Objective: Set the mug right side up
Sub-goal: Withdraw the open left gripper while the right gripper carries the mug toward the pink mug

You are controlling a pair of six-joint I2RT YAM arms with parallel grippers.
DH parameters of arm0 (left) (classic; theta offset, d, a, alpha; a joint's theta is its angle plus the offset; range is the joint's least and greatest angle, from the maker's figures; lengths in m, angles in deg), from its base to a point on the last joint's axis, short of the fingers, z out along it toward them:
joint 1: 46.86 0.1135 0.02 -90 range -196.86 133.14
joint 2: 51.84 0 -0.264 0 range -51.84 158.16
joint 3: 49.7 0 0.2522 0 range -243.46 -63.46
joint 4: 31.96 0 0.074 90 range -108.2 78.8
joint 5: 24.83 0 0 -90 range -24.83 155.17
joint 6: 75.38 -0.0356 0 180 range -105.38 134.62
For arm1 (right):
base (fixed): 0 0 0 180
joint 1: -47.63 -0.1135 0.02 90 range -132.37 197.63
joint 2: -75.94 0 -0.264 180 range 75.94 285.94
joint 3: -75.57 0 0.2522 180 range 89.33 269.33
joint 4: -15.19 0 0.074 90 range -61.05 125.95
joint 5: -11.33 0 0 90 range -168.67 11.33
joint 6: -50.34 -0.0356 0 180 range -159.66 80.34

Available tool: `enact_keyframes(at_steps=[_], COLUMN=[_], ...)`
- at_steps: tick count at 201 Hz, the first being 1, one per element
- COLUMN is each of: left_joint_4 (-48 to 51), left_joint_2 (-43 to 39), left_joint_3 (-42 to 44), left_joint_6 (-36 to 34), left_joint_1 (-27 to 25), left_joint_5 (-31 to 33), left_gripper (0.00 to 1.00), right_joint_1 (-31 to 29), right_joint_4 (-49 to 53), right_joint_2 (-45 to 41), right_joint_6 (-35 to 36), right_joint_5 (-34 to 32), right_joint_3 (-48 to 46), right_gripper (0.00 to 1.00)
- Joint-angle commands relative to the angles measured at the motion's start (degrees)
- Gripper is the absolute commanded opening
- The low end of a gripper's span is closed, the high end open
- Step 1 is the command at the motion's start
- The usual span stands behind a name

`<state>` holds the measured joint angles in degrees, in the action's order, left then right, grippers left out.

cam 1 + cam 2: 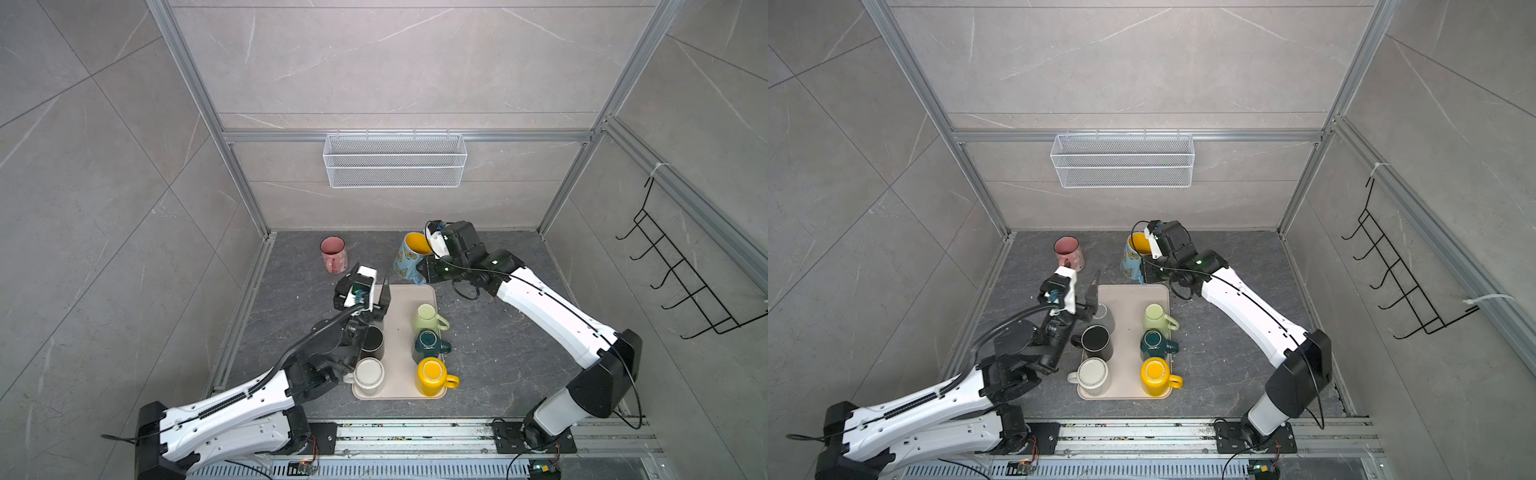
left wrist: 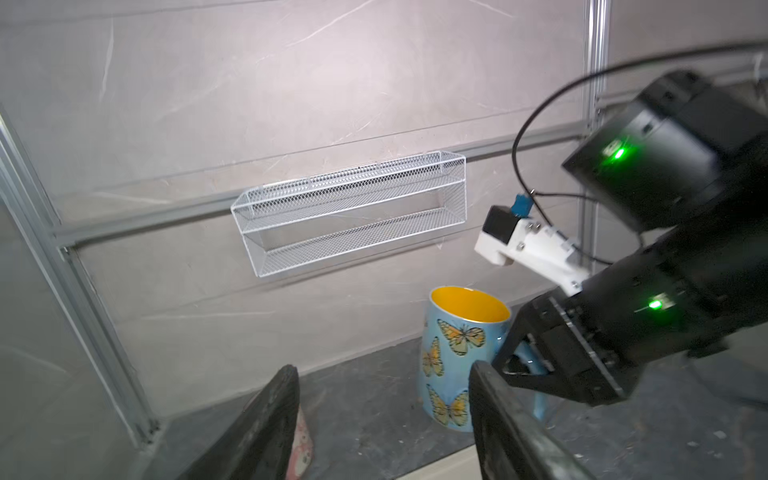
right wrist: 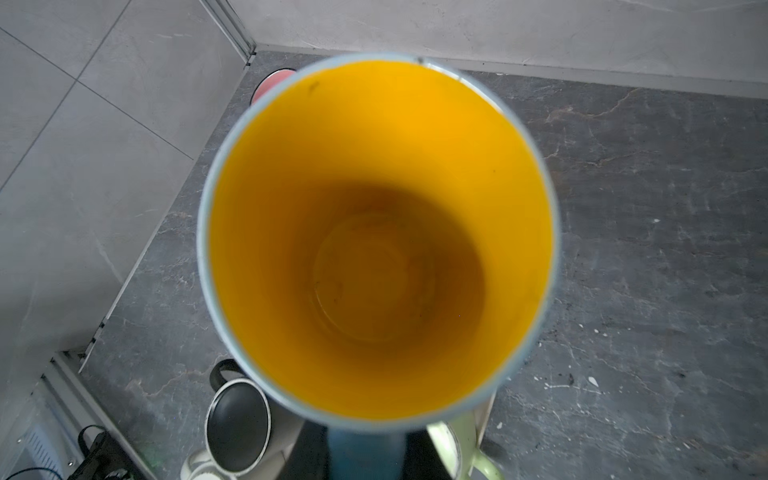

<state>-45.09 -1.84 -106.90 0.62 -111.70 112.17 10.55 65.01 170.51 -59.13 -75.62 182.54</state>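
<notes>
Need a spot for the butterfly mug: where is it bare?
Bare table lies between pink mug and butterfly mug, and right of the tray. The tray's far end is free; its sides are crowded with mugs.

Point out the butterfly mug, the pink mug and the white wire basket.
butterfly mug (image 2: 461,337): left wrist view, on a butterfly printed on its blue side.
pink mug (image 1: 332,245): in a top view, on its pink inside.
white wire basket (image 1: 395,176): in a top view, on its front mesh.
</notes>
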Motion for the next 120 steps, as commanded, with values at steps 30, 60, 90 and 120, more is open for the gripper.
enact_keyframes(at_steps=[30,60,90,120], left_joint_4=[7.66,8.50,8.09,6.92], left_joint_2=[1.97,1.22,-2.58,-8.75], left_joint_3=[1.40,2.32,4.67,8.67], left_joint_6=[17.99,17.78,17.25,19.47], left_joint_1=[0.22,0.24,0.68,1.88], left_joint_5=[10.45,14.47,16.14,16.74], left_gripper=[0.67,0.67,0.67,0.67], right_joint_1=[-4.89,-7.08,-8.24,-9.04], right_joint_4=[-2.80,2.34,7.96,14.64], right_joint_2=[14.43,25.56,36.46,48.56], right_joint_6=[-5.58,-7.18,-9.31,-11.09], right_joint_5=[-9.06,-12.85,-15.81,-18.50], right_joint_3=[16.79,29.71,44.09,62.02], right_gripper=[0.00,0.00,0.00,0.00])
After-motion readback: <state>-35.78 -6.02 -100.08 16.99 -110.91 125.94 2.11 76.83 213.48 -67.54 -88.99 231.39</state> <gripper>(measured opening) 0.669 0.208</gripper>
